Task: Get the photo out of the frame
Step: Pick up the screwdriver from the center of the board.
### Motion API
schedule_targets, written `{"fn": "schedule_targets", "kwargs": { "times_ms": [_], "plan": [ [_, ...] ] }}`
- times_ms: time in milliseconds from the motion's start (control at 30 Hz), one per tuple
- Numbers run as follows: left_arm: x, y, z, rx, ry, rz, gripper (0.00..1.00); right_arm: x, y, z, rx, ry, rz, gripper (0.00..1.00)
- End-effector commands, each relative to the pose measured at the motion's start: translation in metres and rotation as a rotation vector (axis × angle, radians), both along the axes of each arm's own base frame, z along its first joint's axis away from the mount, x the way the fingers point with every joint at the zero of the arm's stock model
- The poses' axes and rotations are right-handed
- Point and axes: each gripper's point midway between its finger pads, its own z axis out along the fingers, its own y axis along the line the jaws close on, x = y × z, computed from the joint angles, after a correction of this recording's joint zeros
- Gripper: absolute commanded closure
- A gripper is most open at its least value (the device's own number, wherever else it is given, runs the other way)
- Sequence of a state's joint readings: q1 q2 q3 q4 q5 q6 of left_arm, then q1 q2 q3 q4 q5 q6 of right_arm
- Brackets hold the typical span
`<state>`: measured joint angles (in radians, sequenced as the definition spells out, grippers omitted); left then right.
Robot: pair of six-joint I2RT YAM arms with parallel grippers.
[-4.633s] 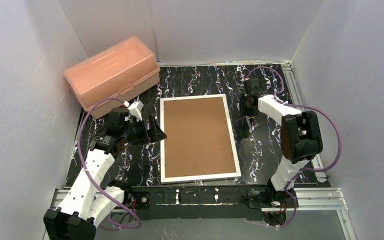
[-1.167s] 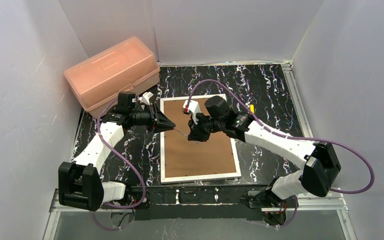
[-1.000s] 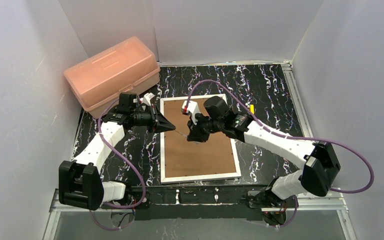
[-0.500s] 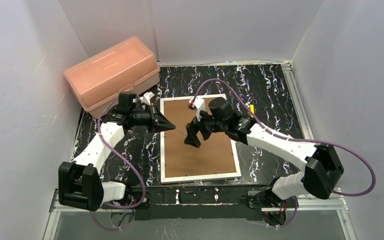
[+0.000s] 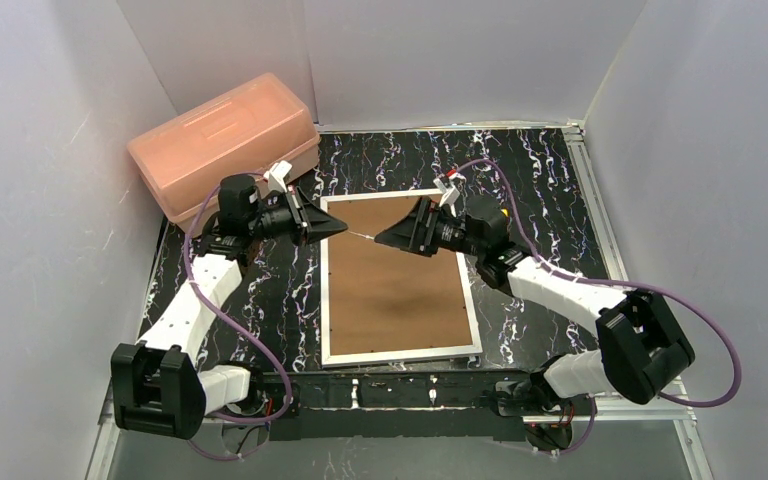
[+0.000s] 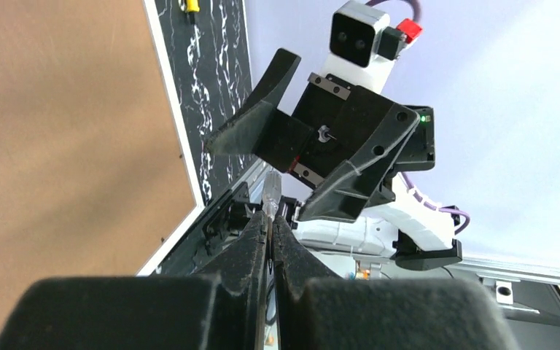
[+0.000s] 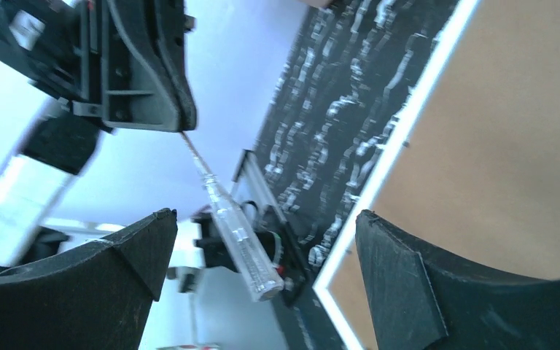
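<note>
Handoff at the frame's (image 5: 400, 290) 12 o'clock end — left gripper (image 6: 270, 222) pinches the screwdriver (image 7: 237, 237), right gripper (image 5: 380, 238) gapes wide — prying the back open likely follows.

A thin screwdriver (image 7: 239, 244) with a clear handle is pinched by its metal shaft in the left claw (image 5: 338, 228). Its handle points toward the right claw (image 5: 380, 238) and touches neither of that claw's spread fingers. A pink plastic box (image 5: 222, 145) sits behind the left claw on the black marbled bench (image 5: 410, 160). A small yellow item (image 5: 503, 213) lies behind the right claw.
</note>
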<state>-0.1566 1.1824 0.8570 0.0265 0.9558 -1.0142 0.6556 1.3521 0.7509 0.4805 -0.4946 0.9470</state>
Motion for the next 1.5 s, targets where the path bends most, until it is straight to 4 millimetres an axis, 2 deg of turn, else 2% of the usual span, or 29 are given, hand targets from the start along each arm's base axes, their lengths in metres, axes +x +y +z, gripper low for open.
{"fn": "schedule_targets", "kwargs": {
  "times_ms": [0,100,267,533,700,800,1167,1467],
  "plan": [
    [0.007,0.002,0.041,-0.046,-0.145,0.052,1.00,-0.004,-0.001,0.087,0.323,0.004,-0.018,0.01],
    [0.011,0.003,0.052,-0.063,-0.171,0.082,1.00,-0.007,-0.008,0.109,0.468,0.020,-0.029,0.03],
    [0.017,0.001,0.065,-0.122,-0.156,0.097,1.00,-0.005,-0.005,0.115,0.530,0.079,-0.003,0.09],
    [0.017,0.003,0.087,-0.178,-0.222,0.120,1.00,0.003,-0.003,0.119,0.639,0.221,0.000,0.33],
    [0.015,0.002,0.090,-0.190,-0.225,0.110,1.00,0.006,-0.001,0.120,0.646,0.230,-0.001,0.48],
    [0.014,0.002,0.090,-0.190,-0.228,0.108,1.00,0.007,0.000,0.120,0.648,0.230,-0.005,0.53],
    [0.011,0.001,0.084,-0.185,-0.219,0.087,1.00,0.014,0.007,0.118,0.593,0.221,-0.021,0.52],
    [0.009,0.001,0.080,-0.178,-0.222,0.081,1.00,0.017,0.010,0.114,0.561,0.223,-0.027,0.61]
  ]
}}
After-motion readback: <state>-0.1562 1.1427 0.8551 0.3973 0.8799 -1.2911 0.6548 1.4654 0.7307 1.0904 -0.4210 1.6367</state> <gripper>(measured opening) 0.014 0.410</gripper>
